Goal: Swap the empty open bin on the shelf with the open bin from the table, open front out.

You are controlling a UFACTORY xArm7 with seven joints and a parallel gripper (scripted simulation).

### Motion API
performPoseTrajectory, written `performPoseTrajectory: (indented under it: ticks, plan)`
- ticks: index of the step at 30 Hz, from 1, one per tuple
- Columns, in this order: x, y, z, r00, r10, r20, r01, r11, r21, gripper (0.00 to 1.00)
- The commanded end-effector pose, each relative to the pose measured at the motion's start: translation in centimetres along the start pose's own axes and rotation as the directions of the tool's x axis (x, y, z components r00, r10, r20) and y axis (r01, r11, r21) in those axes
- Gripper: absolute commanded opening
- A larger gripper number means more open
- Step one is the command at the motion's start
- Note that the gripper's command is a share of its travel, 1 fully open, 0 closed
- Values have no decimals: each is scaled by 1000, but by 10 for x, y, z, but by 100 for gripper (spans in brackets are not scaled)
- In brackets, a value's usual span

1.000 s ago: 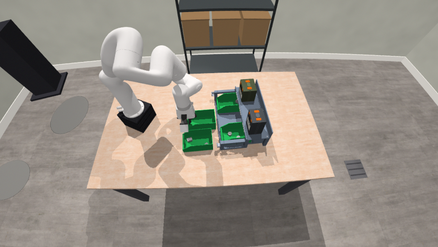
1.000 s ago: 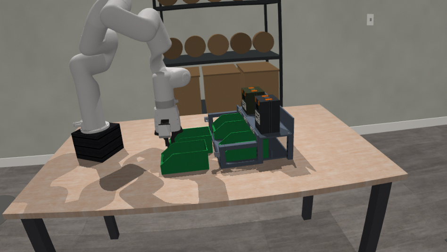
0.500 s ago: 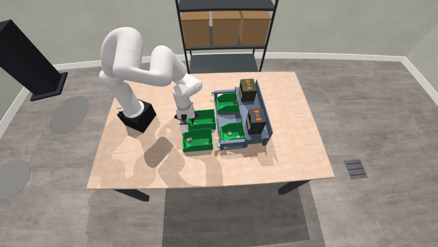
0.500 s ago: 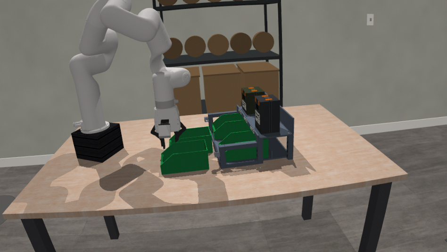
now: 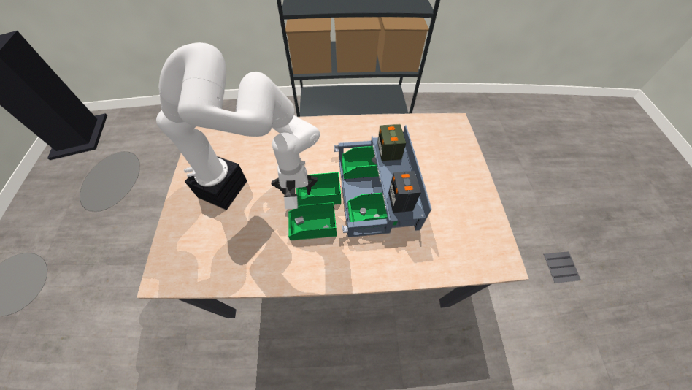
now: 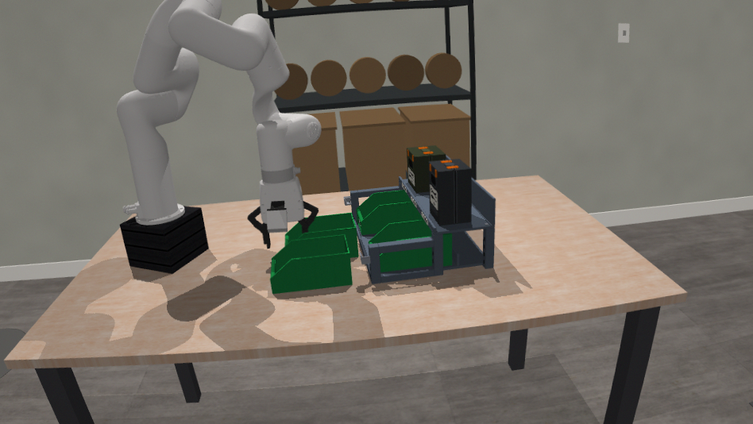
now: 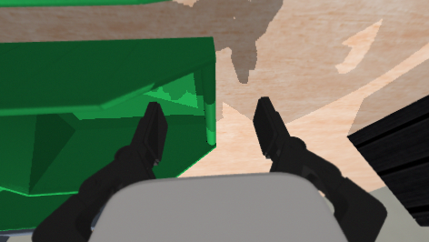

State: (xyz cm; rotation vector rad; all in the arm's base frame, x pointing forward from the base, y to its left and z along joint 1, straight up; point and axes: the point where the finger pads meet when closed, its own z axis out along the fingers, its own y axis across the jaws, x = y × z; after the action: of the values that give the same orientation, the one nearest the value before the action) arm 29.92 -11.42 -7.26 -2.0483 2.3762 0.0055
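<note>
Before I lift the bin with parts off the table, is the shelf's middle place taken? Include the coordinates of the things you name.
No, bare shelf floor [image 5: 360, 187] shows between the far bin [image 5: 358, 165] [image 6: 392, 218] and the near bin [image 5: 371, 205] [image 6: 407, 258].

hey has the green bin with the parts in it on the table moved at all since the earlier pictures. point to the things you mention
No. The bin with parts [image 5: 312, 223] [image 6: 311, 269] sits in the same spot, beside the shelf's near front corner [image 5: 346, 229] [image 6: 371, 269].
</note>
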Motion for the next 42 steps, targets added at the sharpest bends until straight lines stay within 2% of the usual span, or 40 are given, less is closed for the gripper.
performPoseTrajectory:
  ticks: [1, 30, 42]
  plan:
    - [0, -1, -1, 1000, 0, -1, 0, 1000, 2, 95]
    - [0, -1, -1, 1000, 0, -1, 0, 1000, 2, 95]
    - [0, -1, -9, 1000, 0, -1, 0, 1000, 2, 95]
